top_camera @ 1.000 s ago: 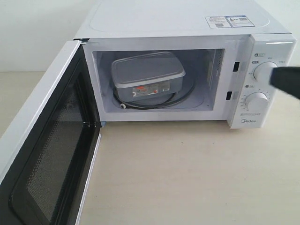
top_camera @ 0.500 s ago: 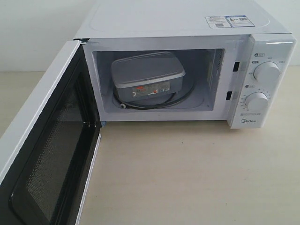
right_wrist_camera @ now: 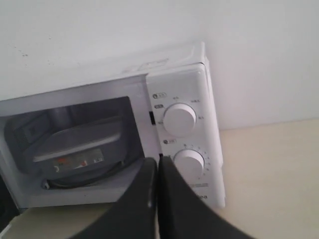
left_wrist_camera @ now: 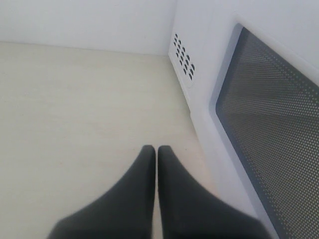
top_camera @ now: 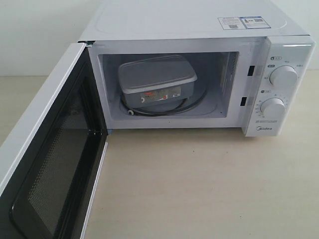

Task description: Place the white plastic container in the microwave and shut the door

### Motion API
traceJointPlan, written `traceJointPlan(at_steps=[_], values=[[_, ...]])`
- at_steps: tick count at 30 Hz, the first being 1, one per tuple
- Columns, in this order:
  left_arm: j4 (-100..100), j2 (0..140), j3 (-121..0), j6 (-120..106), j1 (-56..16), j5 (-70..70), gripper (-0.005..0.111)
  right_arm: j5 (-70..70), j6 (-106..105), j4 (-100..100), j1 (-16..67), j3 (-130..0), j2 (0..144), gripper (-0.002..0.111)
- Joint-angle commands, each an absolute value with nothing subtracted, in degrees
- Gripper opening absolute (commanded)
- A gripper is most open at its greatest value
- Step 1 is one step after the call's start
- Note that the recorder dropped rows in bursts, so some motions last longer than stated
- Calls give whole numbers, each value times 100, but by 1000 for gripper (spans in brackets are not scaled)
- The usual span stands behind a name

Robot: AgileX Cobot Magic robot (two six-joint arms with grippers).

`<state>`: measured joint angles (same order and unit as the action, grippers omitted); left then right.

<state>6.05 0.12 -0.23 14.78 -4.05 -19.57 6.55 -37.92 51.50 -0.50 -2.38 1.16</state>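
The white plastic container [top_camera: 157,82] sits inside the white microwave [top_camera: 189,22] on the glass turntable [top_camera: 197,102], label facing out; the right wrist view shows it too [right_wrist_camera: 75,144]. The door [top_camera: 47,159] stands swung wide open at the left, mesh inner face showing. Neither gripper appears in the exterior view. In the left wrist view my left gripper [left_wrist_camera: 156,149] is shut and empty, low over the table beside the door's outer window [left_wrist_camera: 271,134]. My right gripper [right_wrist_camera: 157,162] is shut and empty, in front of the microwave [right_wrist_camera: 182,89], away from it.
A pale wooden table [top_camera: 199,184] spreads before the microwave, with a white wall [top_camera: 35,30] behind. Two round dials [top_camera: 283,77] sit on the control panel at the right. Vent holes [left_wrist_camera: 183,57] mark the microwave's side.
A dark gripper tip at the right edge near the dials a second ago has left the exterior view. The container and door have not moved.
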Motion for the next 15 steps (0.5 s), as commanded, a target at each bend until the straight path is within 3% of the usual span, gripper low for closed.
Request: traceJointPlan(at_steps=[1, 15], values=[[601, 0, 0, 1452, -385, -1928, 4, 142, -3767, 5192, -72, 0, 84, 0], [601, 0, 0, 1452, -385, -1928, 4, -182, -3498, 5213, -72, 0, 51, 0]])
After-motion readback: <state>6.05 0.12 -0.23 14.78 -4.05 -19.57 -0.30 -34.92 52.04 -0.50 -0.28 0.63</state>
